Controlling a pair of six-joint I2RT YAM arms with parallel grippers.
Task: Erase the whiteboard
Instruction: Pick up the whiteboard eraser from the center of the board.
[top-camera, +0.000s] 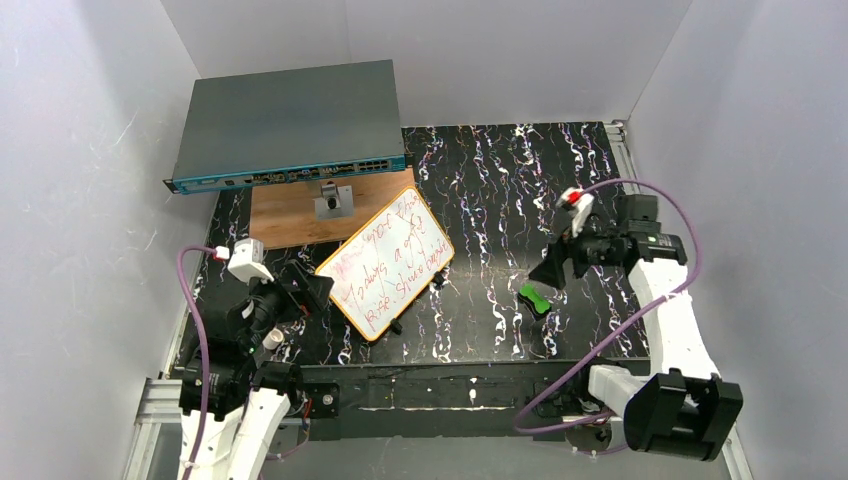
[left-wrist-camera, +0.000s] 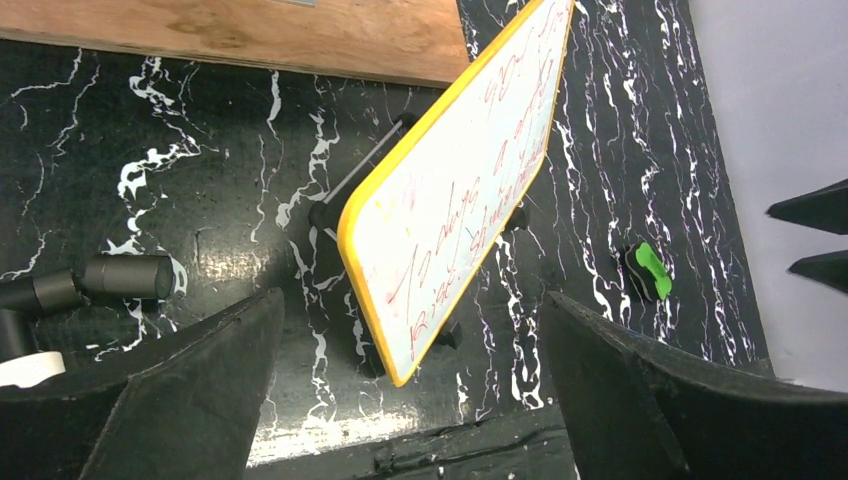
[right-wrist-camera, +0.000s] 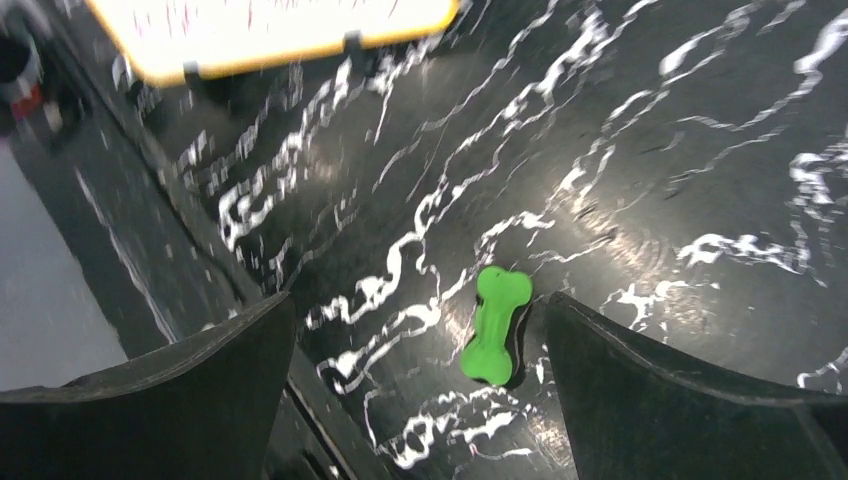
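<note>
- Right gripper (right-wrist-camera: 417, 302) is seen released, jaws wide, with the small green bone-shaped eraser (right-wrist-camera: 495, 322) between its fingers, at lower centre of the wrist frame; nothing is held.
- Left gripper (left-wrist-camera: 412, 298) is likewise spread and empty, facing the white, orange-rimmed whiteboard (top-camera: 385, 262), which is propped tilted on a thin black stand (left-wrist-camera: 323, 214) at centre-left of the top frame.
- The eraser could be knocked aside by an off-centre closure, and the board could be tipped if wiped unbraced.
- No container is seen.

A robotics lab test cell: plain white panels (top-camera: 480, 50) wall in a black marbled worktop (top-camera: 560, 180), a network switch (top-camera: 290, 125) at its far-left corner, aluminium framing (top-camera: 150, 398) along its near edge.
</note>
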